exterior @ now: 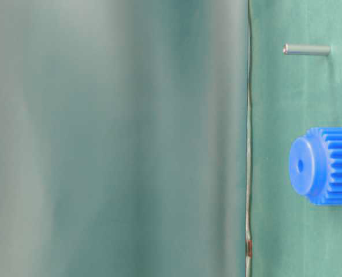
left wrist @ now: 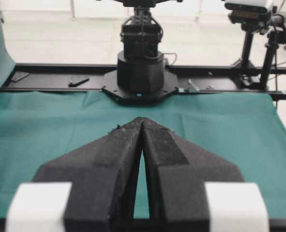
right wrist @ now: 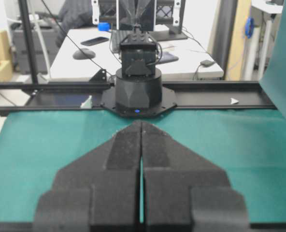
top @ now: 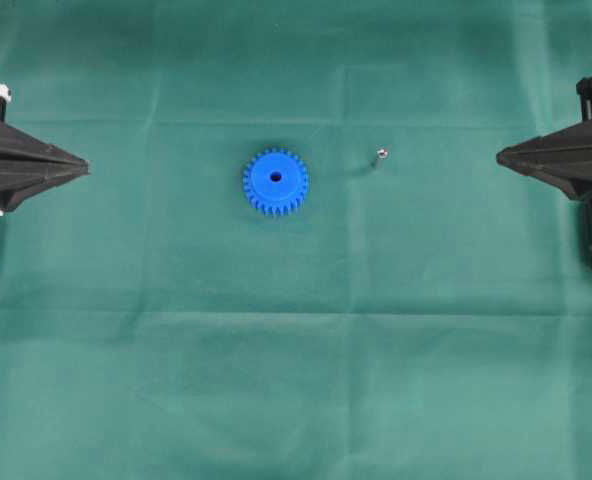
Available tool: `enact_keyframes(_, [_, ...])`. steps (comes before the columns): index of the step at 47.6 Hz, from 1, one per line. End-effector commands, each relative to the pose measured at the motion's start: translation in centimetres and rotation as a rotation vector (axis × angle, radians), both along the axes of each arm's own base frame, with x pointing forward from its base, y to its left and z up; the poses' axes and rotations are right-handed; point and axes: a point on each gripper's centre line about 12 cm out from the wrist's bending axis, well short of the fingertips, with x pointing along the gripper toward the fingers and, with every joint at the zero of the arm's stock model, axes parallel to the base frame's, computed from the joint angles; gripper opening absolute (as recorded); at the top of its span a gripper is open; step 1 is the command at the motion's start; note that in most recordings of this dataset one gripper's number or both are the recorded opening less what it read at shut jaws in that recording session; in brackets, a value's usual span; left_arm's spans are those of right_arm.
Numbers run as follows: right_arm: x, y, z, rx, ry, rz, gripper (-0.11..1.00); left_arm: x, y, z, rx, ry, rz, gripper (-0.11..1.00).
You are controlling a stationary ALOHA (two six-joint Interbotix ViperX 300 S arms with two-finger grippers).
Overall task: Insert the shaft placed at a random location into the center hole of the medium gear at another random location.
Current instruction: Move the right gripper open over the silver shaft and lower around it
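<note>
The shaft [top: 382, 155] stands upright on the green tabletop [top: 296, 380] just right of the medium gear [top: 276, 182], nearer the right gripper [top: 500, 156] than the left gripper [top: 84, 162], both empty with jaws together.

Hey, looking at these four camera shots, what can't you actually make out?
- Shaft: overhead, too small for detail.
- Medium gear: table-level, cut off by the right edge.
- Table-level view's left side: blurred out by a close, out-of-focus surface.
- Both wrist views: gear and shaft not visible; closed fingers fill the foreground.
</note>
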Motion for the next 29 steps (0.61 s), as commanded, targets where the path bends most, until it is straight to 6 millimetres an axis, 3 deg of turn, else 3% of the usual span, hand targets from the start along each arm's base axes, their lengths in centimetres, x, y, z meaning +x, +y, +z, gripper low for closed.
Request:
enact_keyframes(1, [0.4,-0.2,0.3,-0.002,0.005,-0.008,0.01,0.4,0.0,1.1,0.003,-0.006,-0.003,0.0])
enact_keyframes(13, [1.1,-1.0,-1.0,-0.002,0.101,-0.049,0.01,0.4,-0.1,1.1,0.0,0.002,-0.004,0.0])
enact_keyframes(29, [4.0,-2.4,-5.7,0.029,0.267,-0.103,0.01,0.5,0.0,0.9,0.003,0.006,-0.003,0.0])
